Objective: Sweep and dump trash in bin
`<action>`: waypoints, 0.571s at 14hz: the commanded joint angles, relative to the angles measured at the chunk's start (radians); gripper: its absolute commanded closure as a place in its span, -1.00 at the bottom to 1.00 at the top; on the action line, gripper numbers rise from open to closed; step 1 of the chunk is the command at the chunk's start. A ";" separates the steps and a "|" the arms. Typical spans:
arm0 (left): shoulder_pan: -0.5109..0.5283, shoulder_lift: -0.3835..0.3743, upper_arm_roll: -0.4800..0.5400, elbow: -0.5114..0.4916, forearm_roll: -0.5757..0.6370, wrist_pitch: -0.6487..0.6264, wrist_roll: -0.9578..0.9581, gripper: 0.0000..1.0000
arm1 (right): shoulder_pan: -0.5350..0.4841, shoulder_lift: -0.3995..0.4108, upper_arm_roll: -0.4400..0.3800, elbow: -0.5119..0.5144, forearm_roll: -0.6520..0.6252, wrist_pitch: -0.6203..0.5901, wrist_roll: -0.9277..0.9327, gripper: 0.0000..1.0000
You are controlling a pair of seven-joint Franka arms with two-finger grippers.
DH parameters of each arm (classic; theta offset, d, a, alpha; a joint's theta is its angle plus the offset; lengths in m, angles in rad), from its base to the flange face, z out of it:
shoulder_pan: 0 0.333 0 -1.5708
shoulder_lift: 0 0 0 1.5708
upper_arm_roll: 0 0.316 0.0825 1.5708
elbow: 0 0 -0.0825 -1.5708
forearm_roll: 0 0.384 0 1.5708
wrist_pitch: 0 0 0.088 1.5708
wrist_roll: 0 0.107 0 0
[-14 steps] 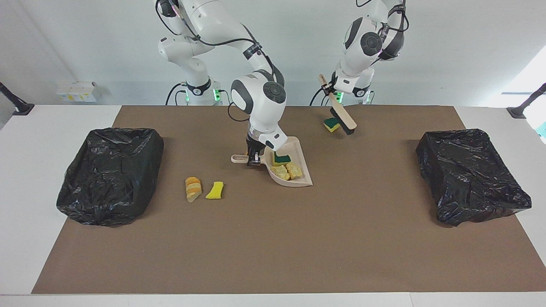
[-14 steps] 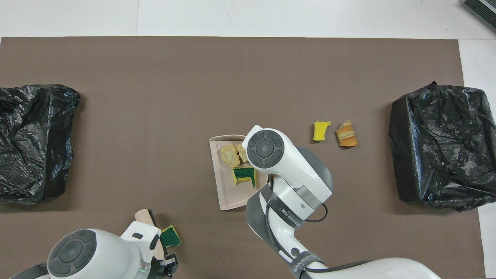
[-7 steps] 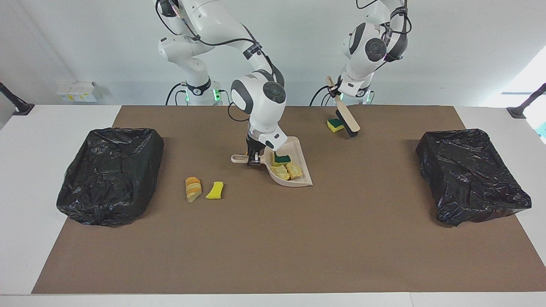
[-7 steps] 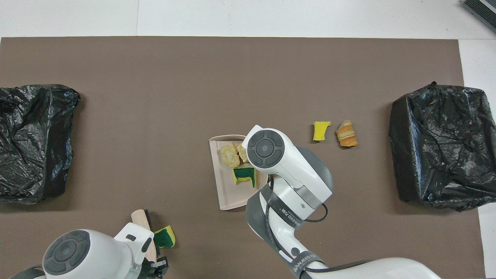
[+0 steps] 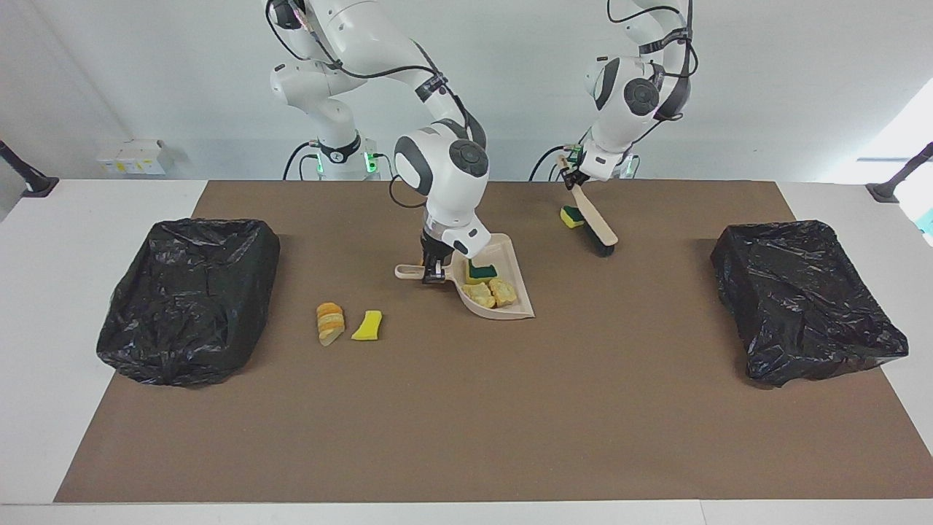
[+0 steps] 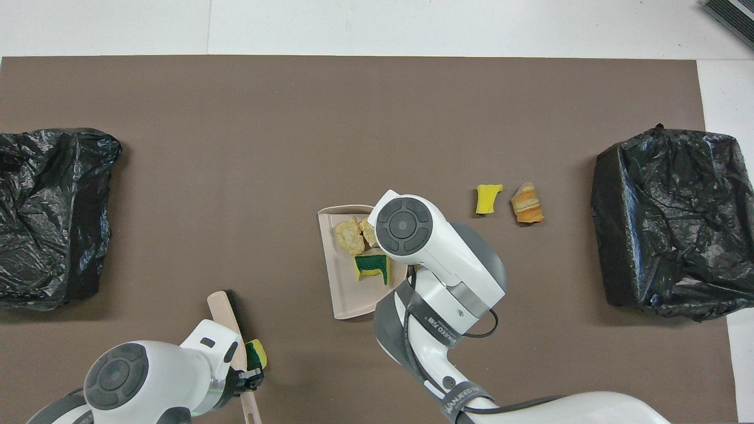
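Two black-lined bins [image 5: 191,299] [image 5: 805,300] at the bench's [image 5: 466,437] ends; going left to right in the facing view — an orange-brown chunk [image 5: 329,322] and a yellow sponge bit [image 5: 367,325] loose on the brown mat [image 5: 466,408], nearer the right arm's bin. Mid-bench, right claw [image 5: 433,273] clamped on the handle of the beige dustpan [image 5: 506,310], with a green-faced sponge [image 5: 480,272] and two pale foam lumps [image 5: 490,293] in its tray. Then left claw [image 5: 569,173] shut tight on the brush [image 5: 594,224] — bristles down at the mat, just beside another green-faced sponge bit [image 5: 571,216], close to the robots.
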 commanded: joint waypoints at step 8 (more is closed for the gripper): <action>-0.190 0.267 -0.001 0.313 -0.190 0.186 -0.276 1.00 | -0.014 -0.003 0.008 -0.025 0.014 0.054 0.004 1.00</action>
